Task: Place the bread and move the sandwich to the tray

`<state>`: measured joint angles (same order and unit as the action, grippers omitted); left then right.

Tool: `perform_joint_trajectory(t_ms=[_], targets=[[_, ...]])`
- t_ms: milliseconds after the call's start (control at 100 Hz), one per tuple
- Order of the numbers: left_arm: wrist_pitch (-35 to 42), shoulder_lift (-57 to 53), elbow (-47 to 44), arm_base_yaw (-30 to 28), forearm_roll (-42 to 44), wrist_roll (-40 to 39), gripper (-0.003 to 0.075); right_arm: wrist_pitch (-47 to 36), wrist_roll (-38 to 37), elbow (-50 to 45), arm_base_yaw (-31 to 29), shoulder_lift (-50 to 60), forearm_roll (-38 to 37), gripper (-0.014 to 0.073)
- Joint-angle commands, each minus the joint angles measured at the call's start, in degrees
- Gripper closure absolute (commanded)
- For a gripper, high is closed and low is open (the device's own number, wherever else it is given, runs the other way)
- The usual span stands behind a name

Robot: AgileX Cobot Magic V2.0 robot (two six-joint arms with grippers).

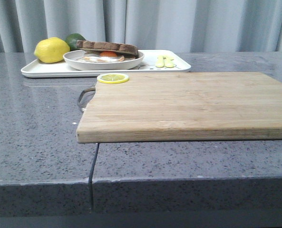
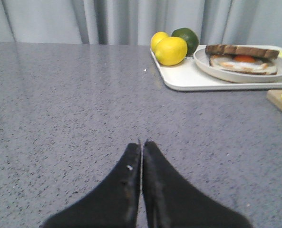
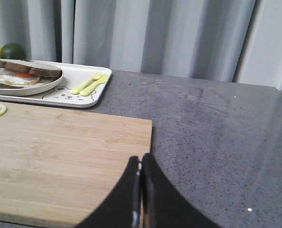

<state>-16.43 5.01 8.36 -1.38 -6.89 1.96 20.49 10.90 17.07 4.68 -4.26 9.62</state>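
The sandwich point(image 1: 107, 50) has a brown-crusted bread slice point(image 1: 107, 46) lying on a fried egg with an orange yolk. It sits in a round white plate point(image 1: 79, 61) on the white tray point(image 1: 45, 70) at the back left. It also shows in the left wrist view point(image 2: 243, 59) and the right wrist view point(image 3: 22, 75). My left gripper point(image 2: 141, 142) is shut and empty over bare grey counter, well short of the tray point(image 2: 188, 80). My right gripper point(image 3: 141, 157) is shut and empty over the right edge of the cutting board. Neither gripper shows in the front view.
A wooden cutting board point(image 1: 188, 104) lies in the middle with a lemon slice point(image 1: 112, 78) on its back left corner. A lemon point(image 1: 51, 50), a green fruit point(image 1: 74, 40) and yellow cutlery point(image 1: 164, 61) also sit on the tray. Grey curtains hang behind.
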Motion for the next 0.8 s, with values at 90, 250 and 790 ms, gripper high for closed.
perform_joint_trajectory(t_ms=[90, 250, 790], targets=[[8.80, -4.25, -5.01, 0.41, 4.41, -1.96, 0.0739, -4.20, 0.54, 1.38, -0.46, -0.46, -0.40, 0.0710], [9.15, -7.31, -8.41, 0.41, 6.24, -1.96, 0.0739, -4.20, 0.54, 1.38, -0.46, -0.46, -0.40, 0.0710], [9.38, -7.20, -9.32, 0.41, 6.89, -1.96, 0.0739, -4.19, 0.54, 1.38, -0.46, -0.53, -0.40, 0.0710]])
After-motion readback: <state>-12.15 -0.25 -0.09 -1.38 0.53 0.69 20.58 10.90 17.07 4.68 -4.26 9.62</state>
